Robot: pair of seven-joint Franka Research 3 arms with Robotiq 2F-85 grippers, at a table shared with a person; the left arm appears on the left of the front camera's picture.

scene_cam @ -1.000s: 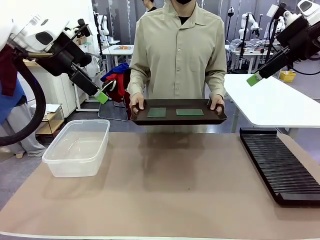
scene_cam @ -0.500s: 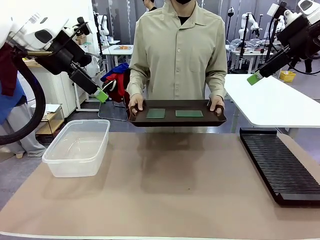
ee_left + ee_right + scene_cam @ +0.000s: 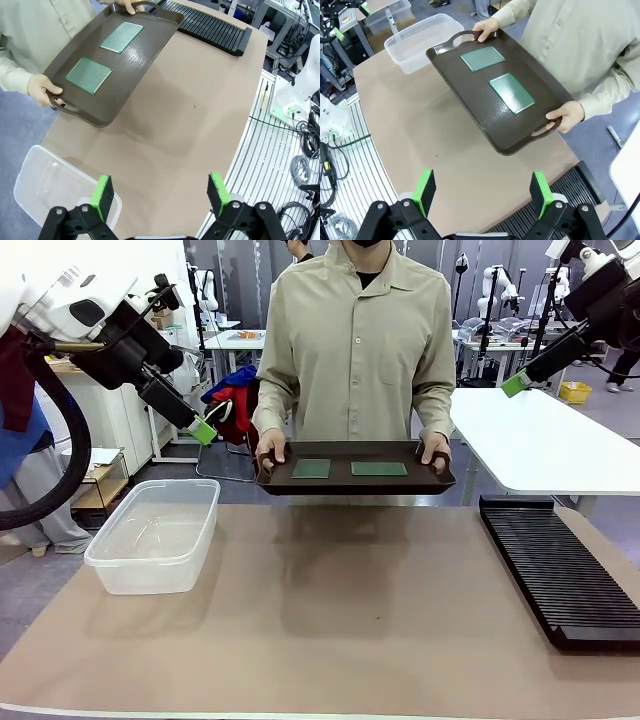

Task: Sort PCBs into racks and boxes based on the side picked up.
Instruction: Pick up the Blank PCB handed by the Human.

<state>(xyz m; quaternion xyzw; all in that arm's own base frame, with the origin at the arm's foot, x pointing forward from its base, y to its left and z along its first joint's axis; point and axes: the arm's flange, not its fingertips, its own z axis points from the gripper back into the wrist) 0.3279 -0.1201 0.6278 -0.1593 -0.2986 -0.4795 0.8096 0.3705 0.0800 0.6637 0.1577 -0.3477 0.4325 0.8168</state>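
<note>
PCBs: two green boards, left board [image 3: 311, 468] and right board [image 3: 379, 468], lying flat side by side on a dark brown tray [image 3: 350, 485]. A person holds the tray by both handles above the far edge of the surface [image 3: 350, 640].
Clear box [image 3: 150, 565]: left edge of the surface.
Black rack [image 3: 560, 570]: right edge.
Left hand [image 3: 162, 192]: fingers spread, holding nothing, raised over the left edge.
Right hand [image 3: 485, 192]: fingers spread, holding nothing, raised high at the right.
</note>
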